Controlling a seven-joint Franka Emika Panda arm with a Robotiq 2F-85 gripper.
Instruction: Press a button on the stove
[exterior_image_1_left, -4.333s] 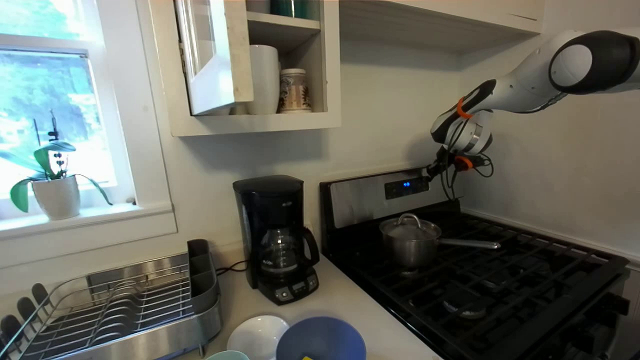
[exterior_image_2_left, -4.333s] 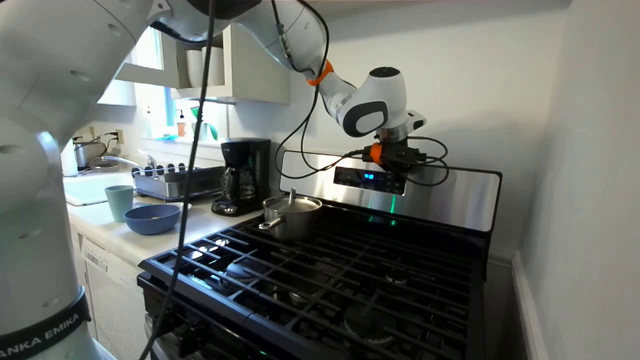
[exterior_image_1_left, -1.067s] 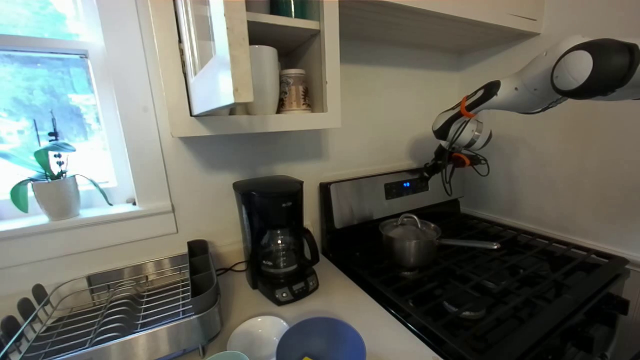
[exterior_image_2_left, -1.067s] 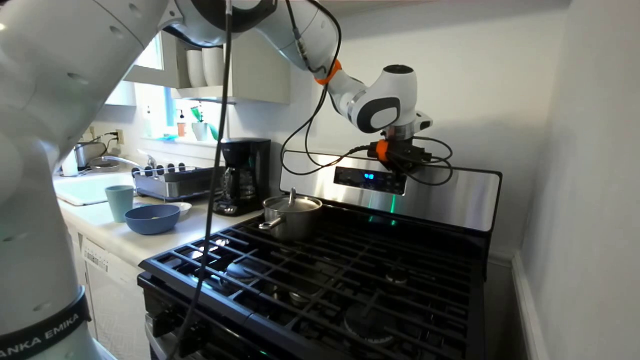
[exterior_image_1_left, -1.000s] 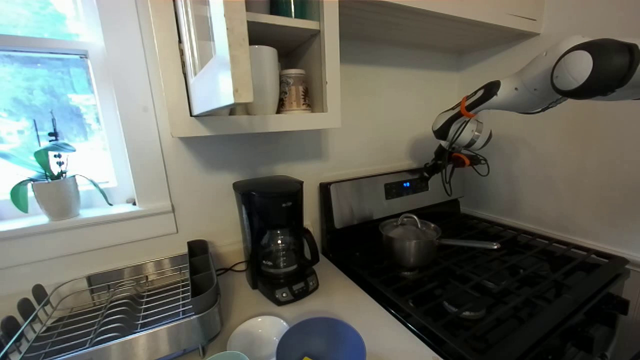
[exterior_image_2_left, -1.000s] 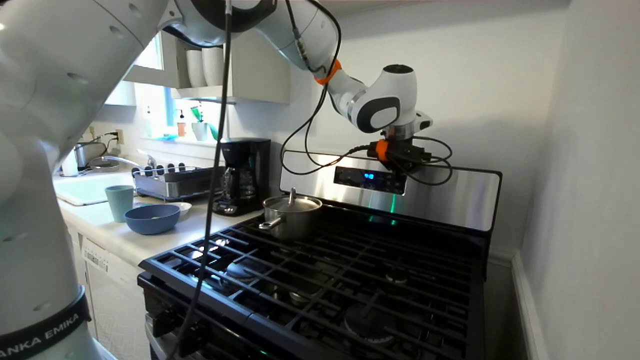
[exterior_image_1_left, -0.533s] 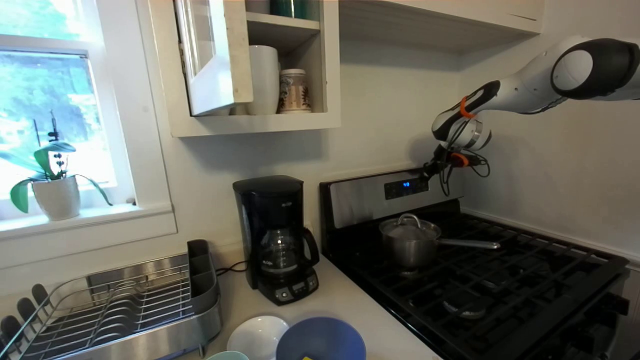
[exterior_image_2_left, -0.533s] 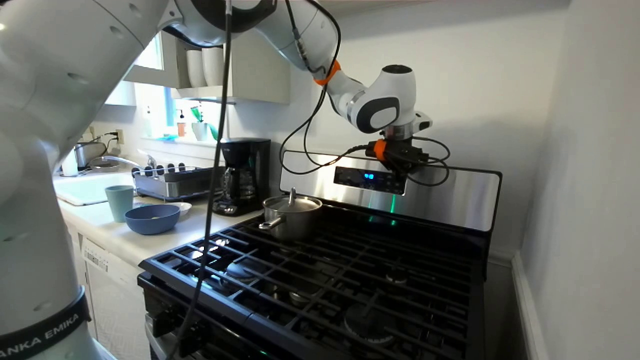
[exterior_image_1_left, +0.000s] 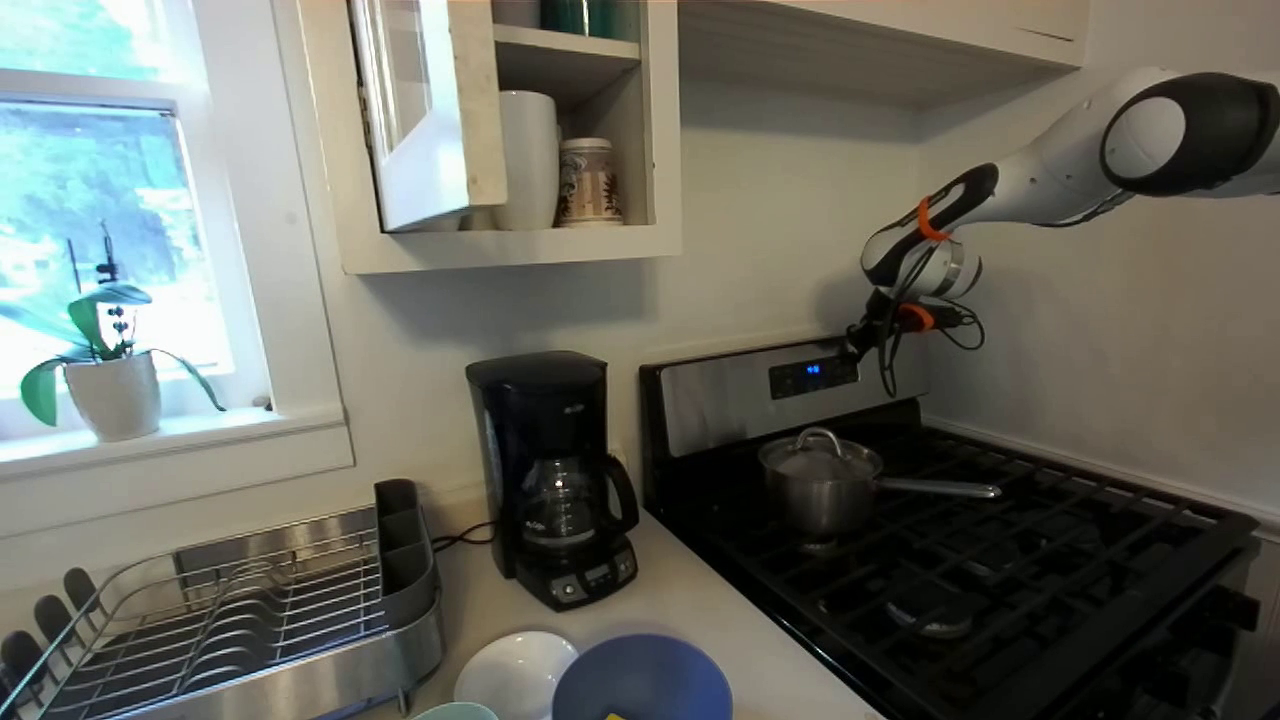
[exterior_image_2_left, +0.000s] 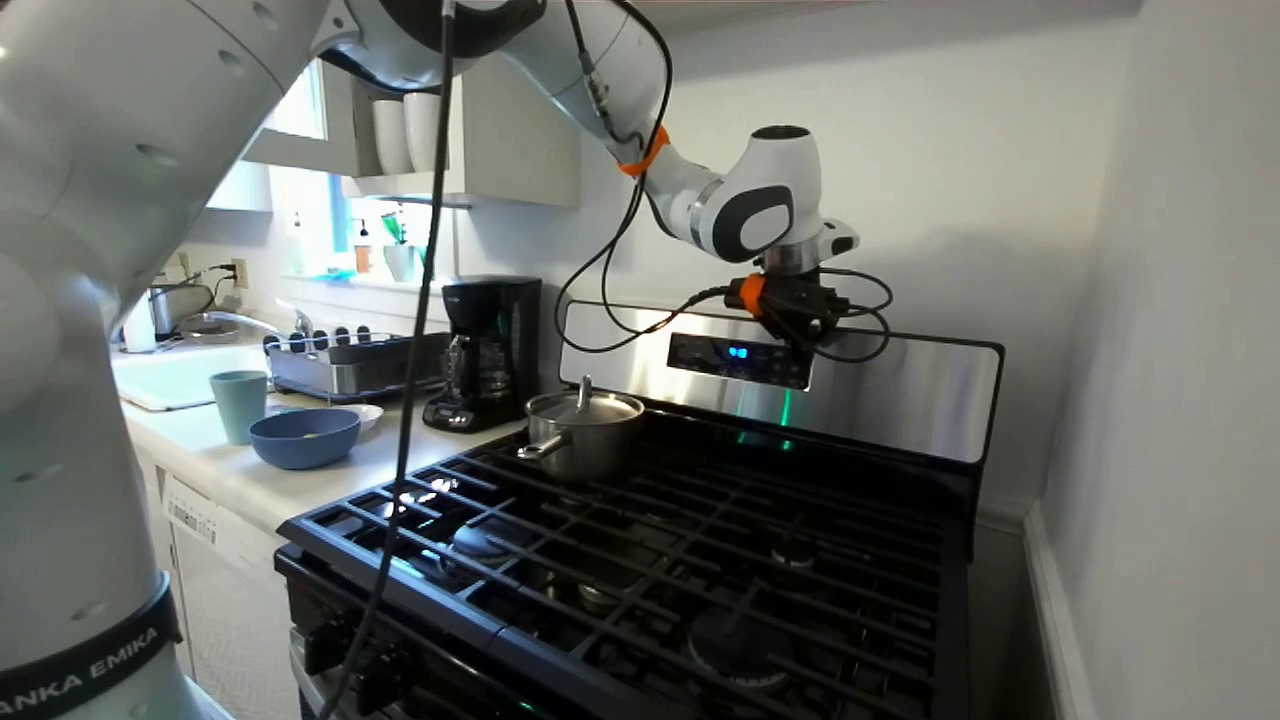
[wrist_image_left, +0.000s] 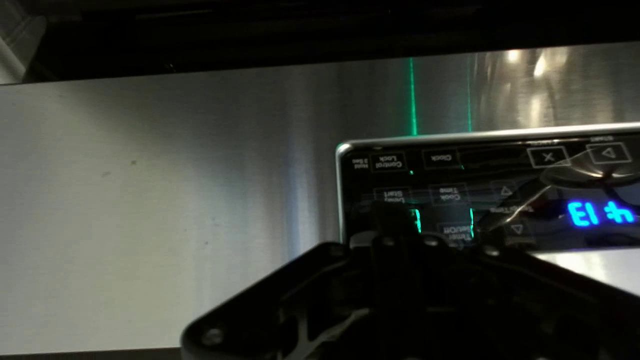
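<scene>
Stainless steel backs the stove (exterior_image_2_left: 640, 545), which stands beside the counter (exterior_image_1_left: 680, 590) in both exterior views. At the stove's control panel (wrist_image_left: 490, 172) is the gripper (wrist_image_left: 395, 220), clenched tight; whether they touch, I cannot tell. A lidded pot (exterior_image_2_left: 590, 450) sits on the stove, a coffee maker (exterior_image_1_left: 540, 420) on the counter.

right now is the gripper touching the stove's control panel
Cannot tell. The wrist view shows the dark gripper overlapping the stove's control panel, hiding any contact or gap; both exterior views leave it unclear.
</scene>
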